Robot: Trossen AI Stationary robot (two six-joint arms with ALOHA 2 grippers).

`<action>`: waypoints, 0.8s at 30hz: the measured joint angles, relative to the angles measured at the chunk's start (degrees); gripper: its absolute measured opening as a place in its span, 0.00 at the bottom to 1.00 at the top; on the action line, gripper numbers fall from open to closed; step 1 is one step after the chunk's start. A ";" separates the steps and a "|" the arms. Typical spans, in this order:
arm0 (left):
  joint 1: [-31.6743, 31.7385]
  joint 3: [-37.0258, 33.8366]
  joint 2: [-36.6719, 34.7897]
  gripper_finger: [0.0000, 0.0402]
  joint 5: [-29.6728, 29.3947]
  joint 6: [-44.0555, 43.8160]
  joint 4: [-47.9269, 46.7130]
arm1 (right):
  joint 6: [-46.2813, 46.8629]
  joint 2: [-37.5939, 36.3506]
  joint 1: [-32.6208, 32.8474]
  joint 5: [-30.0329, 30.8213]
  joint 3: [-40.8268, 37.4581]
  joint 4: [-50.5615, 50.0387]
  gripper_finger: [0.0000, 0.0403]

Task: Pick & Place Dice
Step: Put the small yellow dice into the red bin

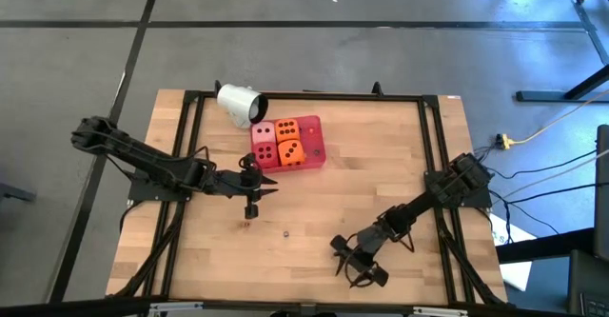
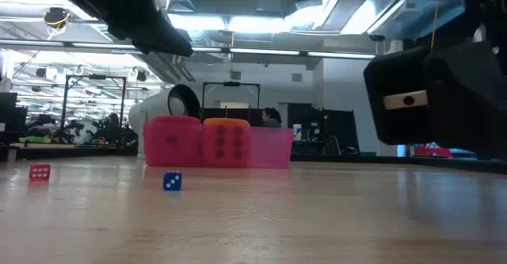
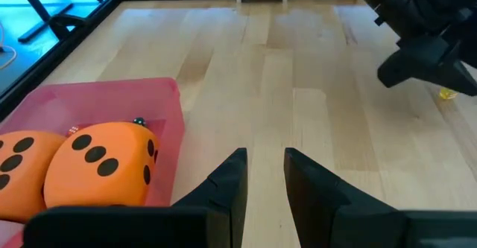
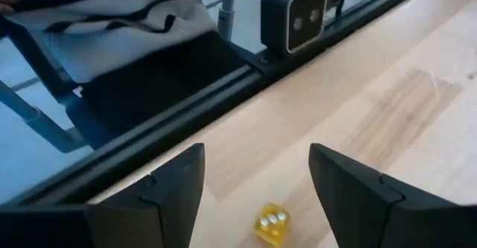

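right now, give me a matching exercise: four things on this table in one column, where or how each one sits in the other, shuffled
Things:
1. white cup
2. red tray
3. small yellow die
4. small blue die

Places or states:
a. holds the four big dice
b. alone on bare wood, nearer the low camera than the tray
c. lying on its side beside the tray
d. on the wood, framed by the open fingers of the right gripper

Pairs: 1-c, 2-a, 3-d, 4-b
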 joint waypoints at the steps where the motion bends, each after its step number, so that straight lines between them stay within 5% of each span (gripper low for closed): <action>1: 0.01 0.00 0.00 0.21 0.02 0.00 -0.01 | -0.41 0.00 -0.05 0.50 0.00 -0.46 0.60; 15: 0.02 0.00 0.00 0.21 0.00 0.04 -0.02 | -0.39 -0.02 -0.05 6.30 0.15 -8.50 0.60; 24: 0.02 0.00 0.00 0.21 0.00 0.02 -0.02 | -3.10 -0.02 -0.53 6.40 0.15 -8.82 0.44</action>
